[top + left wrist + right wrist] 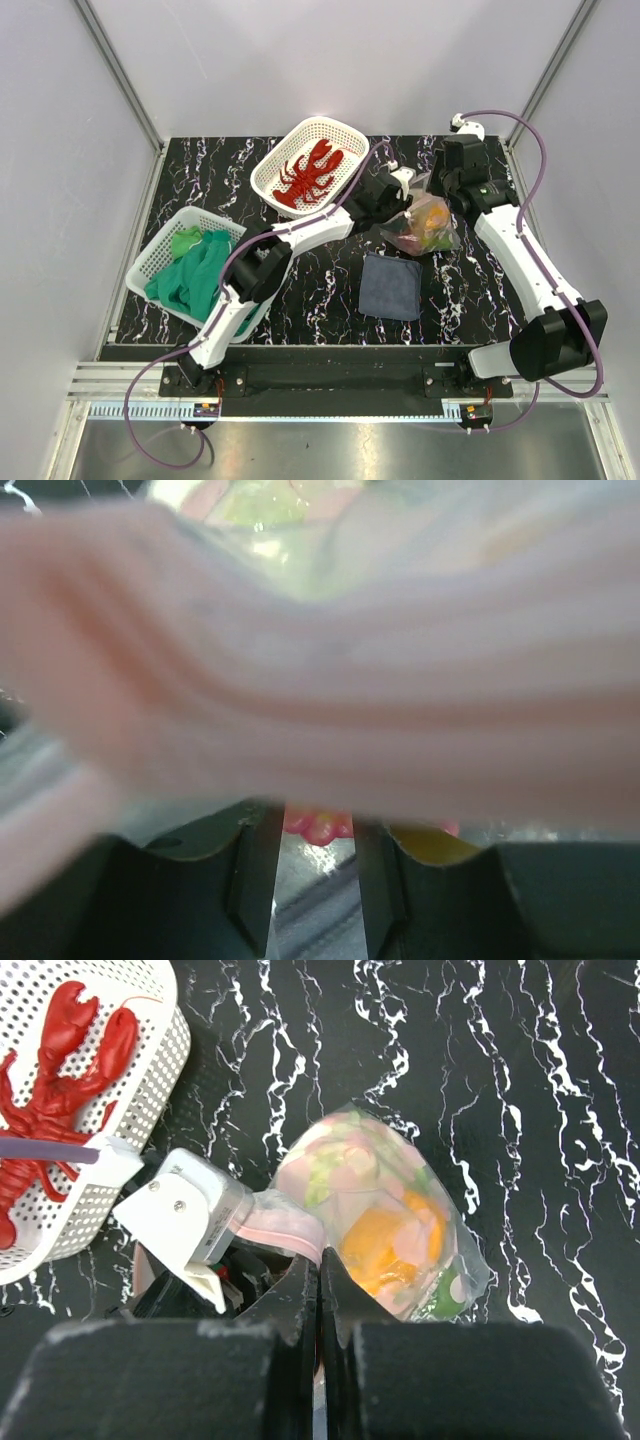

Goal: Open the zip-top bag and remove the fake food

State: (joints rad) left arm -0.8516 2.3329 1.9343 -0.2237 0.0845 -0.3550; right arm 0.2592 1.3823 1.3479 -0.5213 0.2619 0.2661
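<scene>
Zip-top bag (400, 1220): your right tool (320, 1268) is squeezed tight on its pink strip (285, 1230); your left tool (315, 825), I cannot tell. It waits just beside the lobster basket (150, 1070). Tug crooked and the strip could slip out.

The overhead camera looks down from behind on the whole tabletop (210, 170). Each wrist camera peers along its own jaws: left blurry-close on the bag (350, 710), right farther back. All three share it.

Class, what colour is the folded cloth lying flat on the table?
The folded cloth is dark blue-grey; the top external view shows it best.
</scene>
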